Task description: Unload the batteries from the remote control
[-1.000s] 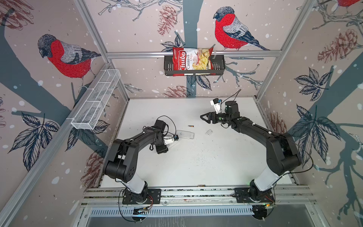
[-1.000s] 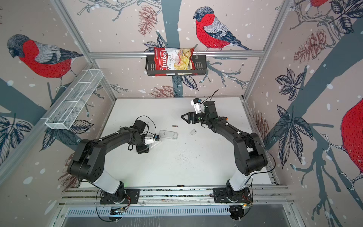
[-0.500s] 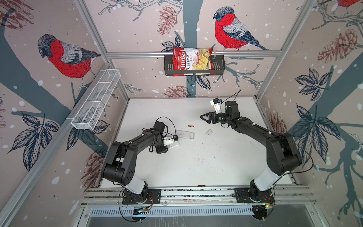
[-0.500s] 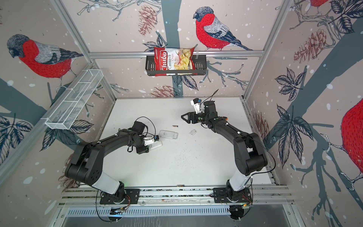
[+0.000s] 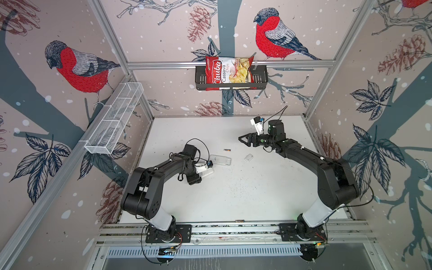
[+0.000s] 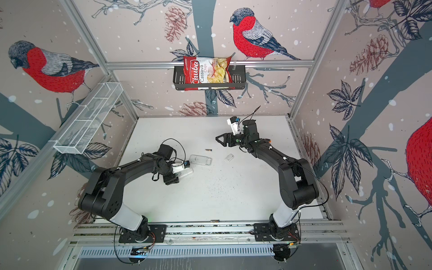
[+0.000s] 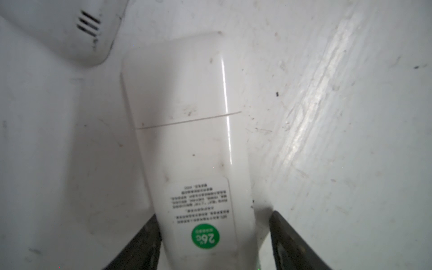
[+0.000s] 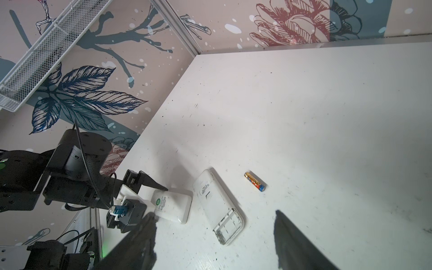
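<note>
**Left fingers [image 7: 142, 245] straddle the shut remote [image 7: 187, 117]**

They stand open, one touching it, cover on: that unloading remains. Right fingers [image 8: 292, 243] gape, empty. In a top view a battery [image 5: 226, 150] lies on the table [image 5: 233, 194] at 1 o'clock from the open remote [image 5: 221, 160]; only the right wrist view shows its bay empty.

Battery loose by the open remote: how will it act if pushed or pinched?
The battery is a smooth cylinder lying flat on the table, so a side push likely rolls it. It looks small and rigid: probably light, and it may slip from a loose pinch.
</note>
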`<state>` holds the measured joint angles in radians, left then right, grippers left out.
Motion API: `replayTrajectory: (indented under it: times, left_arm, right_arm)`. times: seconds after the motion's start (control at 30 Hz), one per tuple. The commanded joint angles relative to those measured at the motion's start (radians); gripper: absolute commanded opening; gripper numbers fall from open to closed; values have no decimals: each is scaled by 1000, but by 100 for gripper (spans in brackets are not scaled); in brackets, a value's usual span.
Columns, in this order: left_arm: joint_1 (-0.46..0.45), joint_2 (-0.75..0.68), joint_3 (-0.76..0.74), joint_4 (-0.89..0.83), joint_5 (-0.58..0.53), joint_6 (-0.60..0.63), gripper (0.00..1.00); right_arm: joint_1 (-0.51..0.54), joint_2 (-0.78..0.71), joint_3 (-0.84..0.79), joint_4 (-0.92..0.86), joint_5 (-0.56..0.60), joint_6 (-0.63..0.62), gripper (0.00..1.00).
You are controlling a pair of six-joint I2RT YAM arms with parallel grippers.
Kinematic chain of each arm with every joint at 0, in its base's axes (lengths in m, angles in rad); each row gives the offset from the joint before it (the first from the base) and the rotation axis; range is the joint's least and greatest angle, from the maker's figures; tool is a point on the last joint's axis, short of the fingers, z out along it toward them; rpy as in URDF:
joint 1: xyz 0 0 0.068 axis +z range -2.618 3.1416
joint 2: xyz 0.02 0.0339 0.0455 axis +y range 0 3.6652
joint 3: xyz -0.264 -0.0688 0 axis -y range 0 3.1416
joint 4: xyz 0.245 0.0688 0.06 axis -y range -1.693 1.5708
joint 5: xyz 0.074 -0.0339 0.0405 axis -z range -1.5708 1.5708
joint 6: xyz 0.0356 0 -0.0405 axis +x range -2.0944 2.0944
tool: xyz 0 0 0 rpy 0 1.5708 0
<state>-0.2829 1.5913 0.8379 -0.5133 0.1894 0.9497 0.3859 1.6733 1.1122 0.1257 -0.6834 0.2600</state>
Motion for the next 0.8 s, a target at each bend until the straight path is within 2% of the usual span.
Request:
replayTrajectory:
  times: [0.0, 0.13, 0.33, 0.53, 0.77]
  left_arm:
    - [0, 19, -2, -28, -10, 0, 66]
    - [1, 21, -13, -25, -6, 0, 61]
    - [0, 25, 7, -33, 4, -2, 43]
    - [-2, -33, 19, -21, 33, -2, 35]
    - [-68, -57, 119, -67, 42, -24, 25]
  right_arm:
    - [-2, -6, 0, 22, -2, -10, 79]
    - [-3, -7, 0, 21, -3, -10, 79]
    - [-4, -6, 0, 22, -4, -10, 79]
    - [-3, 1, -2, 25, -4, 1, 79]
    - [49, 44, 38, -35, 20, 5, 73]
